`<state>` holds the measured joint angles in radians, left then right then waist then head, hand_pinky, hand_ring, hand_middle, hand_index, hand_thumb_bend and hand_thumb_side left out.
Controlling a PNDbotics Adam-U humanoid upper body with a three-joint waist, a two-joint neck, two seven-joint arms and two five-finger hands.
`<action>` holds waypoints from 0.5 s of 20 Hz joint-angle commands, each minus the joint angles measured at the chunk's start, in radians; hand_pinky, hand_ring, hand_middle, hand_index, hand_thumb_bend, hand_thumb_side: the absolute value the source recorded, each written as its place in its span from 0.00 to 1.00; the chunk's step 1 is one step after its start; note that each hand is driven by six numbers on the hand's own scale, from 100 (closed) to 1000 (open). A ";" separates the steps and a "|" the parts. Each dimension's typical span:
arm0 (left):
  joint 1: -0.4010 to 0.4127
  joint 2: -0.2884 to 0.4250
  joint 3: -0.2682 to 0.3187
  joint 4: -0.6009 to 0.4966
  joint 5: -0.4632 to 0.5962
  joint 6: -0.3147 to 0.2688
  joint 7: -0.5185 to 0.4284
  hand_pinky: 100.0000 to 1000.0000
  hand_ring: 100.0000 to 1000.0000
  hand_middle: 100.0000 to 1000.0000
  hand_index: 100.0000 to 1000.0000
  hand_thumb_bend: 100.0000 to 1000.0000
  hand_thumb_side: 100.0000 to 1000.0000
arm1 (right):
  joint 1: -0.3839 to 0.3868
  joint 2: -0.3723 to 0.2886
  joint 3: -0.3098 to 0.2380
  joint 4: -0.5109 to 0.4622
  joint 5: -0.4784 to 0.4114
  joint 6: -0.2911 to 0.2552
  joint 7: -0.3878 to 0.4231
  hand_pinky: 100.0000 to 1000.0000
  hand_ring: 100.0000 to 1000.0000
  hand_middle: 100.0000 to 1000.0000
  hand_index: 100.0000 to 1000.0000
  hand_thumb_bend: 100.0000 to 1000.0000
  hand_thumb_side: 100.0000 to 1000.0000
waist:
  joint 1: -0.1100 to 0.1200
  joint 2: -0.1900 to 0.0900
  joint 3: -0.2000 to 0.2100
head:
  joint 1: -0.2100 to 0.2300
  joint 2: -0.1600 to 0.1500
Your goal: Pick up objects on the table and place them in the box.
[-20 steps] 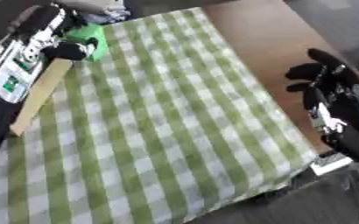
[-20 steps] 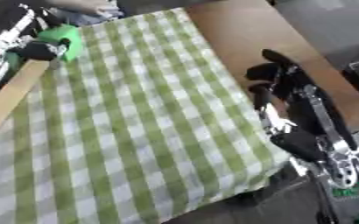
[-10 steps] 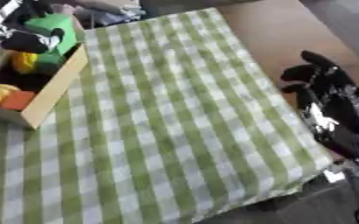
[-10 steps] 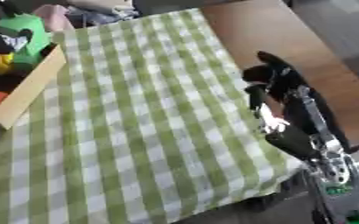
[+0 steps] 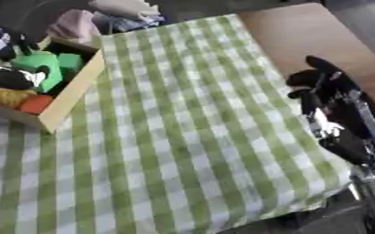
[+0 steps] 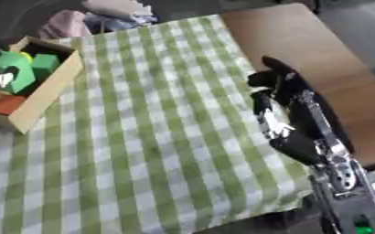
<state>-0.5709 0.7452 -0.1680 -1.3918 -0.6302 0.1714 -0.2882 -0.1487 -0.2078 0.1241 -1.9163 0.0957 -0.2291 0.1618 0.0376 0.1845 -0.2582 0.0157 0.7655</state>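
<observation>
Left hand (image 5: 11, 78), black, sits over the open top of the box (image 5: 72, 93) at about nine o'clock in the view, low among the things inside. Its fingers are lost in a dark blur against the contents, so whether they are spread, closed or wrapped on something cannot be told. Only a short stretch of the black and white arm shows above it, running off toward ten o'clock.

That cardboard box rests on the green and white checked tablecloth (image 5: 174, 137) near the cloth's far left corner, set askew to the checks. Inside it, a bright green object (image 5: 45, 68) lies against the hand at the middle, with a smaller darker green block (image 5: 69, 61) just beside it toward one o'clock. Nearer the front wall sit a yellow rounded object (image 5: 8, 96) and an orange-red object (image 5: 35, 103), touching each other.

Beyond the cloth's far edge, at eleven o'clock, lies a heap of pale and pink fabric (image 5: 103, 18). Bare brown tabletop (image 5: 302, 36) shows past the cloth's right edge, toward two o'clock.

Right hand (image 6: 283, 98) hangs over the right border of the cloth at three o'clock, holding nothing, its black fingers relaxed and pointing away up the table. Its silver and black forearm runs down to the five o'clock corner.
</observation>
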 commanded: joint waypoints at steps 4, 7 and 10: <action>0.001 0.003 0.001 0.013 -0.049 -0.029 -0.010 0.72 0.71 0.75 0.81 0.33 0.23 | -0.003 -0.014 -0.006 -0.007 0.008 0.000 -0.004 0.67 0.75 0.69 0.93 0.00 0.41 | 0.003 -0.028 0.004 | 0.003 0.004; 0.012 -0.001 0.011 -0.001 -0.043 -0.038 -0.007 0.74 0.74 0.79 0.84 0.39 0.37 | -0.002 -0.014 -0.007 -0.006 0.008 -0.001 -0.004 0.67 0.75 0.69 0.93 0.00 0.41 | 0.003 -0.028 0.006 | 0.004 0.004; 0.032 0.006 0.037 -0.043 -0.023 -0.037 0.009 0.75 0.74 0.79 0.84 0.38 0.41 | -0.001 -0.014 -0.009 -0.006 0.009 0.000 -0.005 0.67 0.75 0.69 0.93 0.00 0.41 | 0.002 -0.028 0.009 | 0.004 0.004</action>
<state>-0.5287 0.7212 -0.1540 -1.4073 -0.6606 0.1363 -0.2869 -0.1434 -0.2078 0.1235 -1.9138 0.0961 -0.2287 0.1605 0.0376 0.1845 -0.2501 0.0166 0.7655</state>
